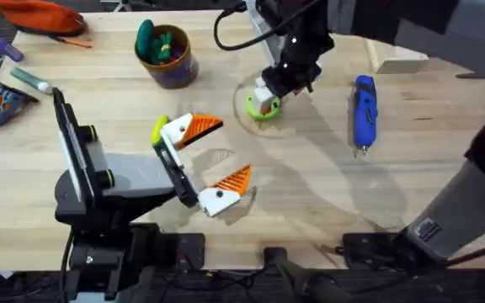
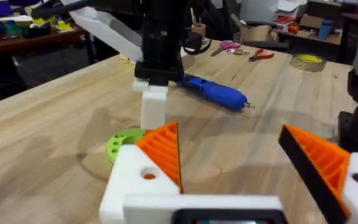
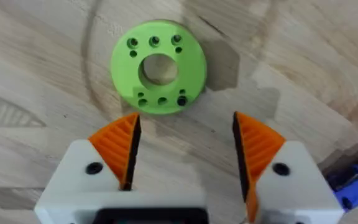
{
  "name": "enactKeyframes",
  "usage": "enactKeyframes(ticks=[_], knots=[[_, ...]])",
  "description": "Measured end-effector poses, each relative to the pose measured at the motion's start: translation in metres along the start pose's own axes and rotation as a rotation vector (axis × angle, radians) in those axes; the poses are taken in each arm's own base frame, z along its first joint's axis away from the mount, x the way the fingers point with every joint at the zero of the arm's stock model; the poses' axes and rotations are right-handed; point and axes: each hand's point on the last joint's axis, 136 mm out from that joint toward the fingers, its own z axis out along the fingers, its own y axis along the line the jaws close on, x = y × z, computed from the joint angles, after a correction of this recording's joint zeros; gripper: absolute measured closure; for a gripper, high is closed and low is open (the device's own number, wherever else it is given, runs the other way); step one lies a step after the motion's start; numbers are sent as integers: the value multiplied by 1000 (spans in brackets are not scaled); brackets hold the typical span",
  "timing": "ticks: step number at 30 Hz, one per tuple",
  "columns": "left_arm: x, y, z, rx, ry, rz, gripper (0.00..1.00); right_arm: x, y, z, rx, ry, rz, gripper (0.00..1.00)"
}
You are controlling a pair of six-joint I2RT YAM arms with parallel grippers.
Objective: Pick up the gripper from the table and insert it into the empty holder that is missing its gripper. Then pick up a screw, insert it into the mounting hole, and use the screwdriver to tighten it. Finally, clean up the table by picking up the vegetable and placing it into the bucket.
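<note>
1. Currently the right gripper [image 3: 185,118] is hovering just above the lime-green disc [image 3: 158,67] near the middle of the desk's far edge, with its orange fingers [image 3: 118,144] standing moderately apart and holding nothing; I judge it is lining up there because the disc's small holes are serving as a screw rack, and one hole [image 3: 181,100] is showing something dark in it
2. Meanwhile the left gripper [image 1: 215,156] is lying low toward the desk's near edge, spread wide and empty, seemingly presenting its fingers for service
3. Seen from the left wrist, the orange ribbed gripper piece [image 2: 163,152] is already sitting on its white holder [image 2: 132,183], while the mounting hole [image 2: 148,175] is looking unfilled, so fetching a screw is probably the step in hand
4. Off toward the desk's right edge, the blue screwdriver [image 1: 363,105] is lying free, well apart from both grippers, waiting for tightening
5. At the far edge, left of the disc, the bucket [image 1: 175,74] is standing upright with toy pieces in it; whether the yellow-green vegetable is among them I cannot tell
</note>
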Motion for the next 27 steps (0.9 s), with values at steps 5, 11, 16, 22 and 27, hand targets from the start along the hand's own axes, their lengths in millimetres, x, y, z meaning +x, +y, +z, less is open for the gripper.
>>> enactKeyframes(ticks=[5, 11, 16, 22, 27], knots=[[0, 0, 0, 0, 0, 0, 15, -1, 4, 6, -21, 6, 12, 265], [0, 0, 0, 0, 0, 0, 15, 2, 5, 22, -28, 44, 12, 292], [0, 0, 0, 0, 0, 0, 15, 2, 8, 27, -39, 51, 14, 377], [0, 0, 0, 0, 0, 0, 15, 0, 9, 27, -46, 46, 16, 495], [0, 0, 0, 0, 0, 0, 15, 0, 9, 27, -49, 44, 17, 609]])
